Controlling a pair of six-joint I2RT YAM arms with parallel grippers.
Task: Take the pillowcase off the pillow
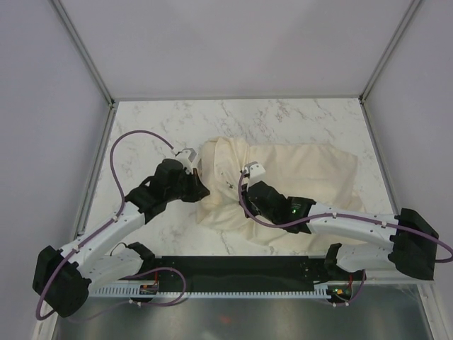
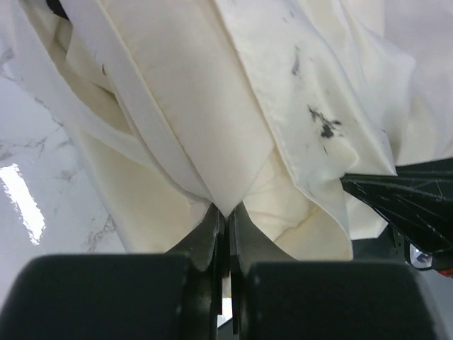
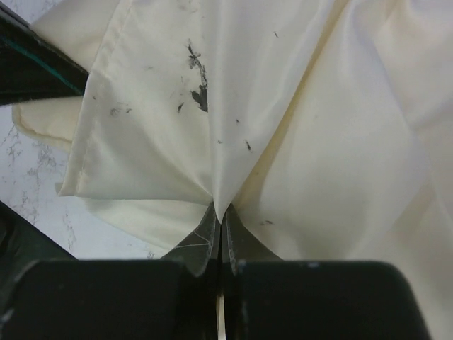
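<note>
Left gripper (image 2: pixel 225 212) jaws pressed together, pinching a pillowcase (image 2: pixel 212 127) fold; right gripper (image 3: pixel 218 212) likewise clamped on the cloth. Table (image 1: pixel 156 124): white marble pattern, grey walls (image 1: pixel 233 42) around. Pillowcase is pale cream, creased, dark smudges, bunched mid-table at pillow's (image 1: pixel 318 170) left end, between the 2 grippers.
</note>
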